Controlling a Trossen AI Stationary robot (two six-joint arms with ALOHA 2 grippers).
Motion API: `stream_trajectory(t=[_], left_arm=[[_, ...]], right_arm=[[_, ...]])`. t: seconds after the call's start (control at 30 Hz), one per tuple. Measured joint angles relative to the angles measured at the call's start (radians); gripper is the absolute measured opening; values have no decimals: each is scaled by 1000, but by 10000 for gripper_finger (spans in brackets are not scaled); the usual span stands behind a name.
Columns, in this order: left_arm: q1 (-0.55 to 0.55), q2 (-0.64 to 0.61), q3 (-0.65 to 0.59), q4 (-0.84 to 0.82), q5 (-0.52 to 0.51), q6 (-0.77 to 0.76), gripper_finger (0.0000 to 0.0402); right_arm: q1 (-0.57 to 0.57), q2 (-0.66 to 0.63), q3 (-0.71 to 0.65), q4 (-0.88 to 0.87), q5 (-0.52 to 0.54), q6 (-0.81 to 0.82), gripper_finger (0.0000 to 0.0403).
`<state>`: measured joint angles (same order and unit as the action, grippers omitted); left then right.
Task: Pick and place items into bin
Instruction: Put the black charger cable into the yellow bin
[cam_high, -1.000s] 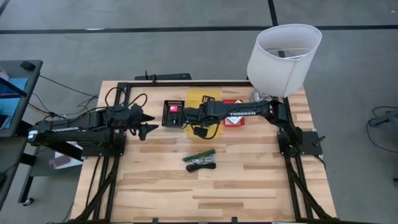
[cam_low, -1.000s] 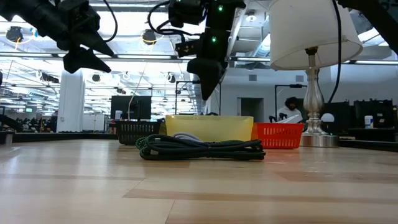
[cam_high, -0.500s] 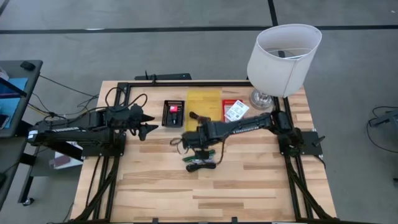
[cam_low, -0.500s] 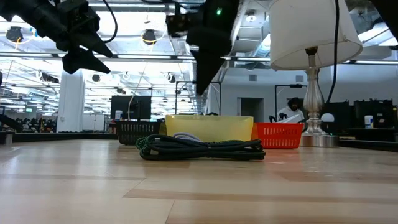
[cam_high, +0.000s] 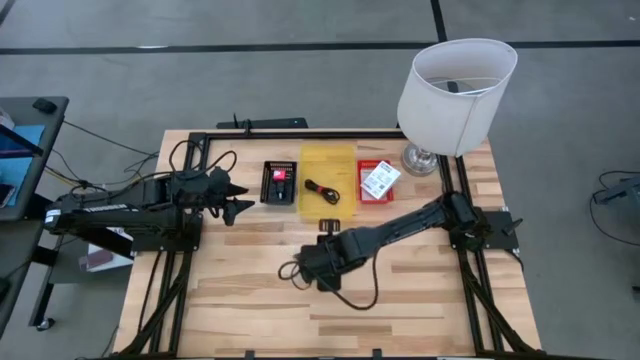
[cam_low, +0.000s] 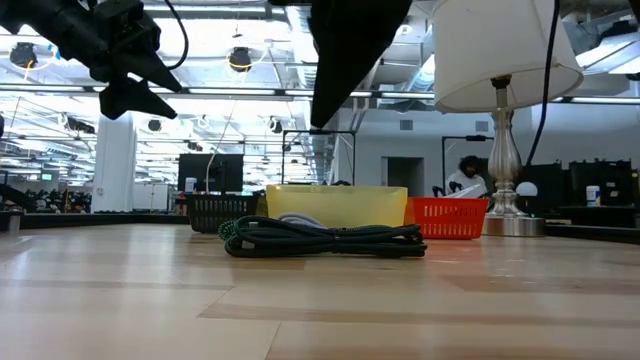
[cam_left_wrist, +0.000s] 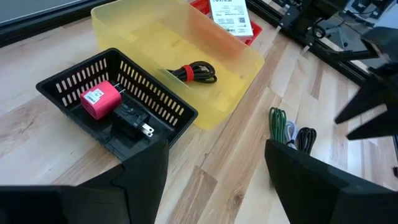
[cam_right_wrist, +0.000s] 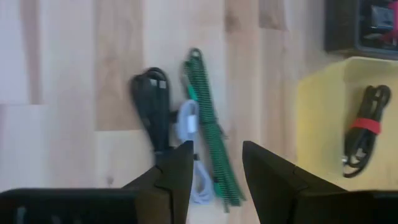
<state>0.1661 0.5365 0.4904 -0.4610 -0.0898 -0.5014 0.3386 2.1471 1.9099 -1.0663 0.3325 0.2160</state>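
The green cord (cam_right_wrist: 210, 130), a white cord (cam_right_wrist: 191, 124) and a black cord (cam_right_wrist: 152, 102) lie side by side on the table (cam_high: 420, 290), their long axes parallel, at 6 o'clock from the yellow tray (cam_high: 345, 160). The tray holds a black cable with a red band (cam_left_wrist: 193, 71). At its 9 o'clock stands a black basket (cam_left_wrist: 74, 81), at 3 o'clock a red basket (cam_high: 377, 197).

The right gripper (cam_right_wrist: 214, 165) hangs above the cords, fingers narrowly apart, empty. The left gripper (cam_high: 238, 196) waits at 9 o'clock of the black basket, fingers wide.

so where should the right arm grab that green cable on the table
Probably at the middle of the green cable, coming straight down with the right gripper open across its width. It lies flat as a long narrow bundle beside the white cable and black cable, so the ends are crowded.
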Motion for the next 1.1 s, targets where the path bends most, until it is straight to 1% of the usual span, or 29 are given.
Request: stream_trajectory(t=[0.27,0.53,0.67,0.8,1.1], left_arm=[[0,0,0,-31,0,0,258],[0,0,0,-30,0,0,258],[0,0,0,-29,-1,0,258],[0,0,0,-28,-4,0,258],[0,0,0,-27,-5,0,258]], right_arm=[[48,1,0,5,2,74,134],[71,2,-1,7,4,135,132],[81,3,-49,67,-1,144,132],[87,2,-101,114,-31,152,131],[85,3,-183,133,-44,196,131]])
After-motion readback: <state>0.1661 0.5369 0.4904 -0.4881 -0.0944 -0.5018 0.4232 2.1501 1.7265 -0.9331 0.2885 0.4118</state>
